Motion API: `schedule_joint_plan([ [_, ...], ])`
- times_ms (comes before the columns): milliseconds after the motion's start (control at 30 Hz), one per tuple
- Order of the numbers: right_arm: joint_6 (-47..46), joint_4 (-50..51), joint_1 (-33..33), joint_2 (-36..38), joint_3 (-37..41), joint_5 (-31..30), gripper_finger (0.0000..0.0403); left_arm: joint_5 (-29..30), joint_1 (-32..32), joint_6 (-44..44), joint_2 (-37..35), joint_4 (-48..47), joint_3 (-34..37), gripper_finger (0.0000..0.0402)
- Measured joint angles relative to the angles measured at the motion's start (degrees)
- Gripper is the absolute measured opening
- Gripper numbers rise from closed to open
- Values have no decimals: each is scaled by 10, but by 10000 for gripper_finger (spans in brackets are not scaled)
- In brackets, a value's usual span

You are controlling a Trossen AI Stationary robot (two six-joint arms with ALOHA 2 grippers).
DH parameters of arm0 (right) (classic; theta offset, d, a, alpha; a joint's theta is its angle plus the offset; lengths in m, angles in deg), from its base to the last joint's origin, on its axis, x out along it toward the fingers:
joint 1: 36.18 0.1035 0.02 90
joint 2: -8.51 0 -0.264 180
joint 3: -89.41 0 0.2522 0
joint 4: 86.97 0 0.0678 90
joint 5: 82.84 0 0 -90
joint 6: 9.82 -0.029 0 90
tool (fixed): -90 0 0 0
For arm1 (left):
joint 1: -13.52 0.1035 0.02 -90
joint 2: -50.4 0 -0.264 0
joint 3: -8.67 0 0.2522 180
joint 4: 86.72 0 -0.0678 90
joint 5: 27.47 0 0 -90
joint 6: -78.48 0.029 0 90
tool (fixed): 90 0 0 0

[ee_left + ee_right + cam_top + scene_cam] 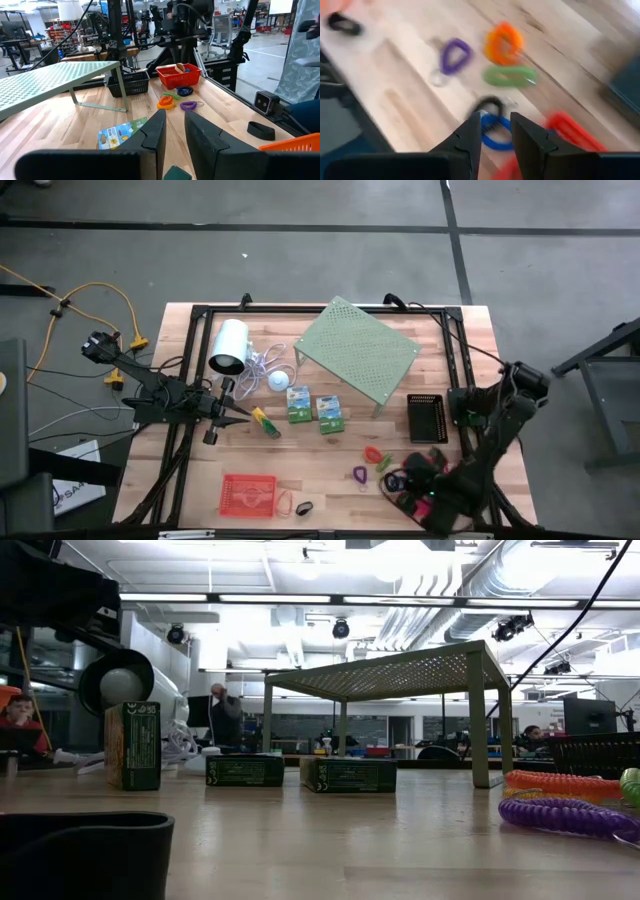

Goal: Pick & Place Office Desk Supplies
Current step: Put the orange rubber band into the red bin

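Two end effectors — left (243,418) slightly parted beside an upright box, right (495,131) parted over coil loops (492,131).

The table (330,455) is pale wood with visible grain. The perforated shelf (357,350) on it is pale green with a regular hole pattern. Just beside the shelf lie two boxes (315,409), green and white, and a black mesh basket (427,418). Farther from the shelf, the coil loops are orange (503,43), green (510,75), purple (454,53) and blue (492,135). The mesh basket (248,494) well apart from the shelf is red. The cylinder (229,347) near the shelf is white.
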Motion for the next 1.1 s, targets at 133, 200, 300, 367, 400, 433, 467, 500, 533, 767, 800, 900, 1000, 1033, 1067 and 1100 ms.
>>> schedule_joint_plan([
  [133,179,-92,-58,0,0,-6,92,0,0,0,0,0,0,65],
  [200,272,-147,-86,0,0,-3,92,0,0,0,0,0,0,65],
  [300,409,-231,-129,-2,0,28,92,0,0,0,0,0,0,65],
  [367,489,-288,-156,-7,0,59,92,0,0,0,0,0,0,65],
  [400,524,-314,-168,-10,0,75,92,0,0,0,0,0,0,65],
  [433,559,-342,-180,-14,0,94,92,0,0,0,0,0,0,65],
  [467,589,-370,-190,-18,0,112,92,0,0,0,0,0,0,65],
  [500,616,-394,-199,-23,0,127,92,0,0,0,0,0,0,65],
  [533,639,-415,-207,-28,0,144,92,0,0,0,0,0,0,65],
  [767,737,-493,-241,-57,0,208,92,0,0,0,0,0,0,65],
  [800,742,-496,-244,-60,0,214,92,0,0,0,0,0,0,65],
  [900,753,-501,-250,-62,0,222,92,0,0,0,0,0,0,65],
  [1000,762,-500,-251,-62,0,222,92,0,0,0,0,0,0,65],
  [1033,768,-500,-251,-62,0,223,92,0,0,0,0,0,0,65],
  [1067,772,-501,-251,-62,0,223,92,0,0,0,0,0,0,65],
  [1100,772,-501,-250,-62,0,223,92,0,0,0,0,0,0,65],
])
